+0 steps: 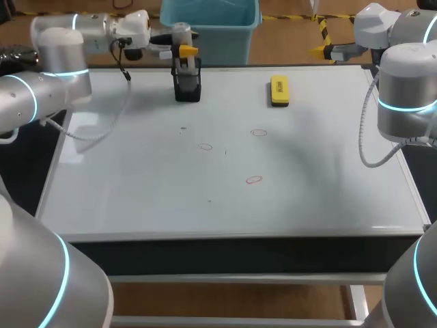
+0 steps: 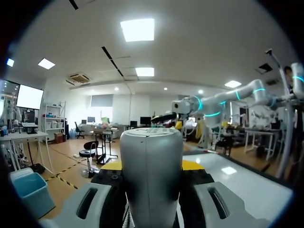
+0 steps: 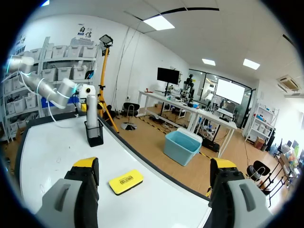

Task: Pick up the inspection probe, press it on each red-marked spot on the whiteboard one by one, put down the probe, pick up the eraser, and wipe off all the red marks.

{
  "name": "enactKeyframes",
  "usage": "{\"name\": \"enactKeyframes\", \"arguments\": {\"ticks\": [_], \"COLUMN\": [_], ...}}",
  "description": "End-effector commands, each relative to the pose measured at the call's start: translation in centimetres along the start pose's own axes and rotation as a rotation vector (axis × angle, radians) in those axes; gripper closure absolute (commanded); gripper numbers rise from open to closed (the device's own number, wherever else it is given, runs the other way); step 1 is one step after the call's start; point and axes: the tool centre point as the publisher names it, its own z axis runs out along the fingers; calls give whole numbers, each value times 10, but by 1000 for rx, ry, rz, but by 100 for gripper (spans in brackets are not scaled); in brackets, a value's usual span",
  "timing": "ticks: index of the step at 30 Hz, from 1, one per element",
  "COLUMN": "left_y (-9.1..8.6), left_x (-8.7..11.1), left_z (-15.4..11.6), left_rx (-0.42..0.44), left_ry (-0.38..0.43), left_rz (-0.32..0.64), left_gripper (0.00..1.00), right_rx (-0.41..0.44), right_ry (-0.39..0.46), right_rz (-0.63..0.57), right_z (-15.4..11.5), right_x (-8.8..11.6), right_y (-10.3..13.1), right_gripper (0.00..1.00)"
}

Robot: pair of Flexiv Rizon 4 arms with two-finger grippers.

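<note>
The left fingers [image 2: 194, 165] were clamped on the upright inspection probe [image 2: 151, 156] in its holder [image 1: 188, 87]; the right fingers [image 3: 84, 178] stood apart, far off.

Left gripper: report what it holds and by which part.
The left gripper is shut on the inspection probe, by its upper body below the cap; its lower end stands in the black holder.

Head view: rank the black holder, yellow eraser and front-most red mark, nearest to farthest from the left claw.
1. Black rectangular holder, directly under the left claw.
2. Yellow block eraser, off to its right.
3. Front-most red oval mark, mid-board.
</note>
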Motion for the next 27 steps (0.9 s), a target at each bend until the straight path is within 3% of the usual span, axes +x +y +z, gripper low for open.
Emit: {"name": "enactKeyframes", "arguments": {"ticks": [1, 9, 17, 27], "left_y": [-23, -52, -81, -98], "left_x": [13, 19, 25, 31], "left_z": [1, 5, 1, -21], "left_rx": [-35, -74, -75, -75], "left_ry": [-15, -10, -54, -116], "left_rz": [15, 19, 33, 70], "left_gripper": [100, 100, 100, 100], "right_rx": [0, 0, 0, 0], "right_ry": [1, 1, 1, 1], "right_rz": [0, 0, 0, 0], "right_z": [0, 0, 0, 0], "right_x": [0, 0, 0, 0], "right_y": [0, 0, 0, 0], "right_gripper": [0, 0, 0, 0]}}
